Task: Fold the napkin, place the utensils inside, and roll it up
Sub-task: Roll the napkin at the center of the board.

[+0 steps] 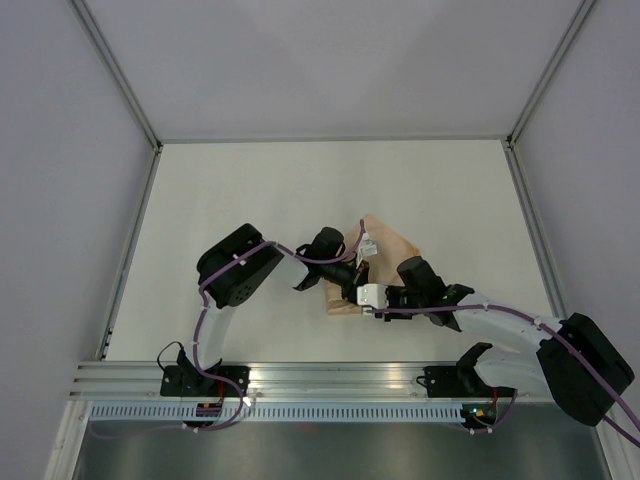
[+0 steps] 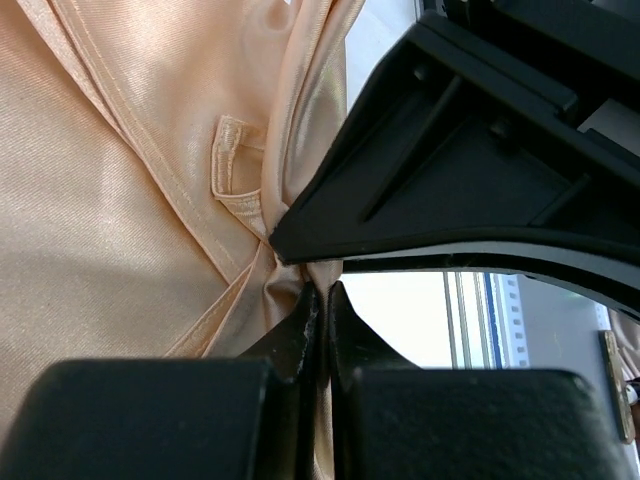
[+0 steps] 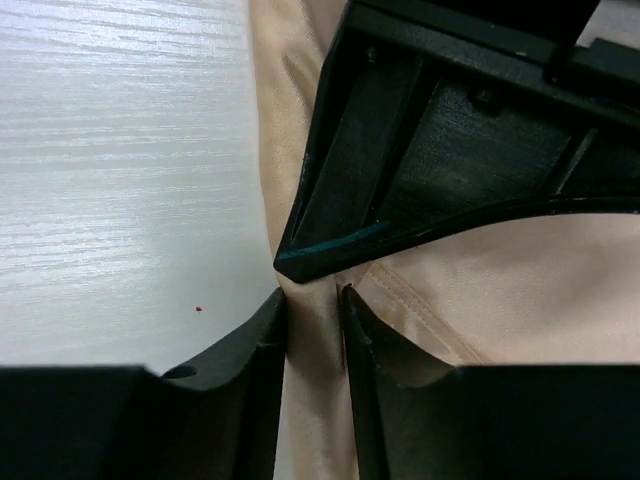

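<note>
Ok, the napkin [image 1: 392, 250] sits mid-bench, a bit right of centre. It lies mostly spread out flat, bunched only where the grippers pinch it. Both arms reach in over its near-left part and meet there, so the top view hides some of the cloth under them. The bench [image 1: 250, 190] is white, and the right wrist view shows a faint wood grain.

The left gripper [image 2: 320, 305] has its jaws clenched on a thin gathered ridge of the napkin, tips almost touching with cloth pinched between them. The fabric fans out up and to the left of the pinch. A hem seam [image 2: 150, 140] runs diagonally across it, and a small sewn loop [image 2: 235, 160] lies just above the pinch. The other arm's finger crosses the upper right of that view, with its tip right at the same ridge.

The right gripper [image 3: 315, 315] has its jaws part-way apart, straddling that ridge, with one finger on the bare-bench side and one on the cloth side. Fabric fills the gap and both fingers look to be against it. Cannot tell whether it is actually clamped. The left arm's fingertip sits just above the gap, touching the fold.

A tiny red speck [image 3: 199, 309] lies on the bench just left of the right jaws.
</note>
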Motion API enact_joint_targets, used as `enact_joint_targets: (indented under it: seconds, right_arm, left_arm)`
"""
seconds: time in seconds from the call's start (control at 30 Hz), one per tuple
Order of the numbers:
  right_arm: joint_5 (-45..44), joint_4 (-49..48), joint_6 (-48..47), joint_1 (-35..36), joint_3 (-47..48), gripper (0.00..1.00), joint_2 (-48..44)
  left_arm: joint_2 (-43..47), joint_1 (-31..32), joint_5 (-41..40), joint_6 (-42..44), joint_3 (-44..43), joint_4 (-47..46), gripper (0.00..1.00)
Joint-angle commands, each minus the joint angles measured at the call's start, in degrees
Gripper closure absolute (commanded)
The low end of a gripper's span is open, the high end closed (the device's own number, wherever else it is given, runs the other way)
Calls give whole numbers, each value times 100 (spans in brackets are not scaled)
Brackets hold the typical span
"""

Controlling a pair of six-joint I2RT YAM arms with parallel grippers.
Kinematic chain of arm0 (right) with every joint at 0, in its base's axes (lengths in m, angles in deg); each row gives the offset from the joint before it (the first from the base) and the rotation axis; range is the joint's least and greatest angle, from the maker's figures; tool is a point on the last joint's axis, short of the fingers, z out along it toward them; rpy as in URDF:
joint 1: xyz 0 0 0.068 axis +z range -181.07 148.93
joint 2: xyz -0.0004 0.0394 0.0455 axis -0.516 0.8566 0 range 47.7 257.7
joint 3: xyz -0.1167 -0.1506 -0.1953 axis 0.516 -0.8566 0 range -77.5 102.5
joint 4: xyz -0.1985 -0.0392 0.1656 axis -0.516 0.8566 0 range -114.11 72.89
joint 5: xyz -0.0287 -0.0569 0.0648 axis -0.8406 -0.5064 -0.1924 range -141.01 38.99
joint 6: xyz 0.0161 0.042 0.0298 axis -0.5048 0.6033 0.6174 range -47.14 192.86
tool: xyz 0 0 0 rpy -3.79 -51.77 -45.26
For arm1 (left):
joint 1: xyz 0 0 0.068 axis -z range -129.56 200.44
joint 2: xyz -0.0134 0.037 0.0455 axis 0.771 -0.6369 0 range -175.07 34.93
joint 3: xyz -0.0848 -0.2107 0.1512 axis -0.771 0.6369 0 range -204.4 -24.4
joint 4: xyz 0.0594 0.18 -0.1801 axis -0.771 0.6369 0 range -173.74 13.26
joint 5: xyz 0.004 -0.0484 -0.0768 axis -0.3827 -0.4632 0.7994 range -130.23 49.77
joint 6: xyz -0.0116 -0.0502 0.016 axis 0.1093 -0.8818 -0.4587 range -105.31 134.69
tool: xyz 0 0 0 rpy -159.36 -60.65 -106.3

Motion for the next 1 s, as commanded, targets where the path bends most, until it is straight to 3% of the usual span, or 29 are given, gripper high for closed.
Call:
enact_joint_targets:
  seconds: [0.0, 0.07, 0.17, 0.43, 0.7, 0.83, 0.97]
  right_arm:
    - [-169, -45, 95, 15, -110, 69, 202]
    - [-107, 139, 78, 15, -84, 79, 255]
    - [86, 394, 51, 6, -14, 85, 370]
    - [1139, 1491, -325, -344, 610, 94, 1046]
    - [2001, 2870, -1178, -1091, 1567, 97, 2390]
    - [2248, 3522, -1662, -1373, 2095, 97, 3102]
    - [2362, 4128, -1995, -1532, 2718, 97, 4006]
  left_arm:
    - [-321, 12, -374, 16, 200, 927, 95]
    - [-199, -14, -496, -54, 235, 910, 92]
    - [-32, -58, -558, -194, 288, 788, 88]
    - [970, -111, -1032, -327, 464, 558, 70]
    - [2191, -120, -2788, -98, 1166, 146, 69]
    - [2798, -111, -3843, -116, 1729, -494, 70]
    - [3500, 90, -4494, 340, 2282, -663, 69]
